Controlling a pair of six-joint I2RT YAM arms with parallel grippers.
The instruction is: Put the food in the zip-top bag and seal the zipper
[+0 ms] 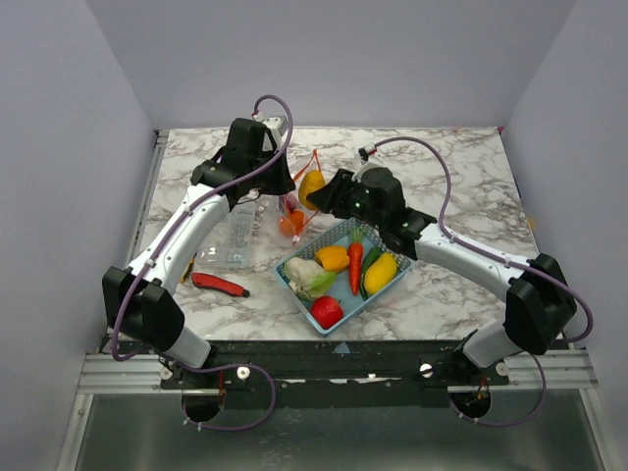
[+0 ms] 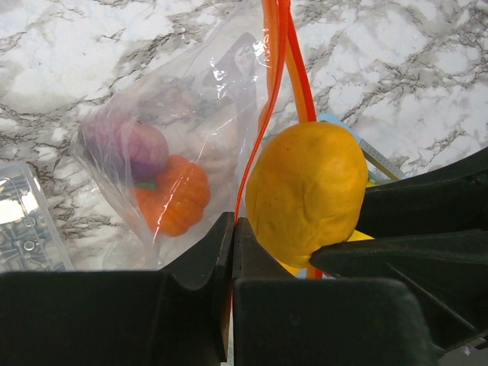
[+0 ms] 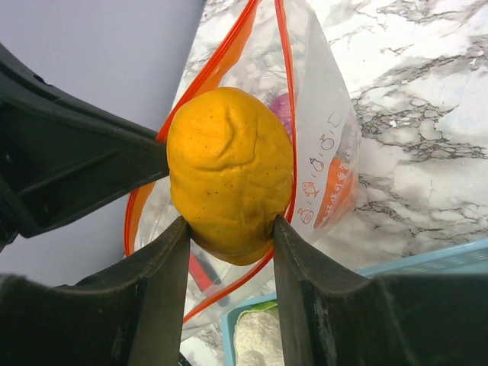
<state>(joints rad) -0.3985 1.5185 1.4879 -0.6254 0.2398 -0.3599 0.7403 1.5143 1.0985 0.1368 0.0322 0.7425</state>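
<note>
Room: pale grey walls (image 1: 343,59) stand on three sides of a white marble-patterned table (image 1: 461,186).
Left gripper (image 2: 232,229): its black fingers (image 2: 202,263) are pressed together, with the bag's red-orange edge pinched in the seam between them.
Right gripper (image 3: 229,223): its fingers (image 3: 156,290) stand partly apart, clamped on opposite sides of the yellow fruit (image 3: 229,171), which bulges out past the fingertips.
Zip-top bag (image 2: 191,99): clear and crinkled, it hangs just beyond both sets of fingertips, between the two grippers, and its body sags toward the marble.
Blue basket (image 3: 435,258): it sits just below and behind the right fingers, toward the arm bases.
Clear box (image 2: 27,221): it lies left of the left fingers, near the bag; whether they touch cannot be told.
Red-handled tool (image 1: 218,285): it lies on the marble well behind the left fingers.
Yellow fruit, place: it is in the bag's open mouth, just right of the left fingers.
Food in the bag: a purple piece (image 2: 130,145) and an orange pumpkin (image 2: 175,197) touch each other at the bottom, beyond the left fingertips.
Food in the basket: a cauliflower (image 1: 302,275), a carrot (image 1: 355,270), a red piece (image 1: 327,311), a yellow piece (image 1: 381,273), an orange piece (image 1: 332,257) and a green piece (image 1: 371,261), all behind the right fingers.
Zipper (image 3: 286,114): it is unsealed, and its two strips part around the yellow fruit, one on each side.
</note>
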